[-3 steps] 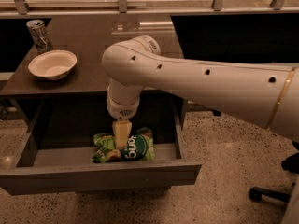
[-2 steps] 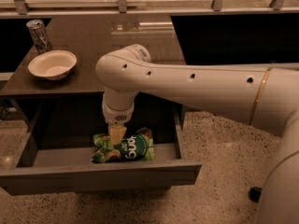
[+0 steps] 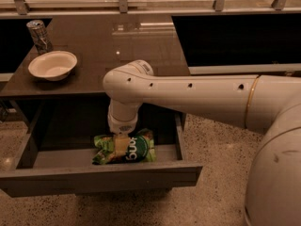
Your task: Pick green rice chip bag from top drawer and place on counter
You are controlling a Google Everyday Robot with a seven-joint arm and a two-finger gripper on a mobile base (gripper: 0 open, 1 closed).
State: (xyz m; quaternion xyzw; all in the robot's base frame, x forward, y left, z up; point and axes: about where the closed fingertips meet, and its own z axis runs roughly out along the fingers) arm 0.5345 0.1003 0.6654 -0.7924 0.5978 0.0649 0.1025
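Note:
The green rice chip bag (image 3: 140,149) lies crinkled in the open top drawer (image 3: 99,177), near the middle and close to the front panel. My gripper (image 3: 122,145) points straight down from the white arm and sits on the middle of the bag, hiding part of it. The counter (image 3: 141,46) is the glossy dark tabletop above and behind the drawer.
A white bowl (image 3: 52,65) and a metal can (image 3: 38,35) stand on the counter's left part. My bulky white arm (image 3: 202,98) reaches in from the right over the counter's front edge. Speckled floor (image 3: 221,192) lies in front and to the right.
The arm has lowered; the gripper has come down from just above the bag to rest on its middle. The bag has not moved.

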